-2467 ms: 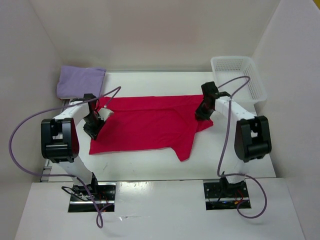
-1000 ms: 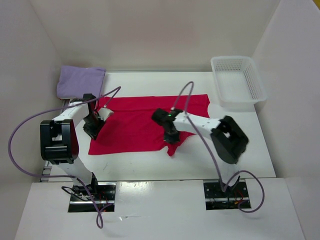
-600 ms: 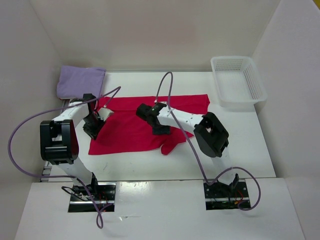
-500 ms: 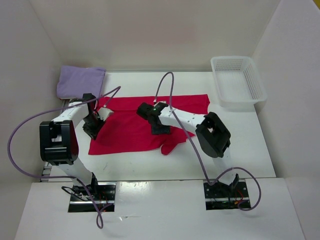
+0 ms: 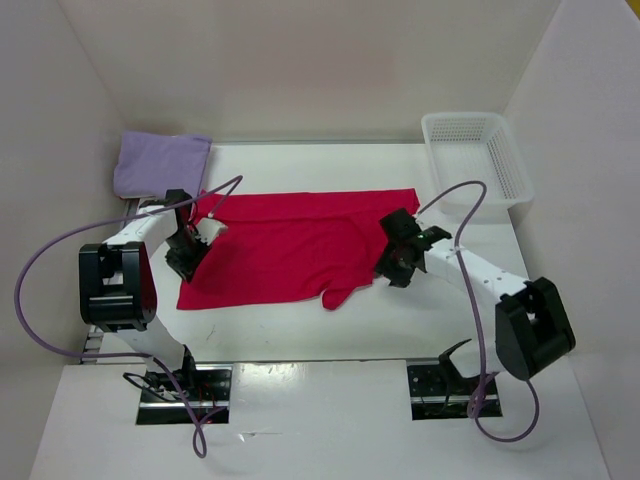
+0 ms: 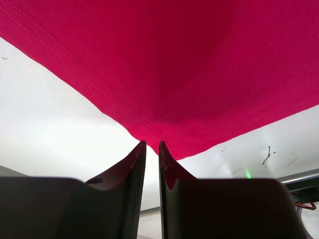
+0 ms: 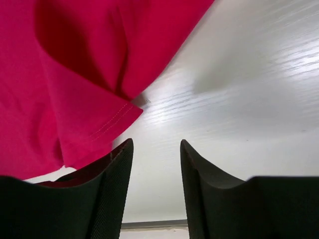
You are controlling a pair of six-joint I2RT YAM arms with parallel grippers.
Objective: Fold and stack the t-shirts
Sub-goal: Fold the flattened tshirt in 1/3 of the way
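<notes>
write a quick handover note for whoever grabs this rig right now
Left gripper: nearly shut, empty, just above the red t-shirt's left edge.
Right gripper: open, empty, beside the shirt's right side.
Lavender t-shirt: folded, far left corner.
Done: the lavender one, it seems.
Left: red one lies mostly flat; fold it, stack it on the lavender.

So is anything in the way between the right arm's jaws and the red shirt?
No, nothing visible is. The right gripper hangs with its jaws open over the bare table. The edge of the red t-shirt lies right beside it, with no other thing between them.
</notes>
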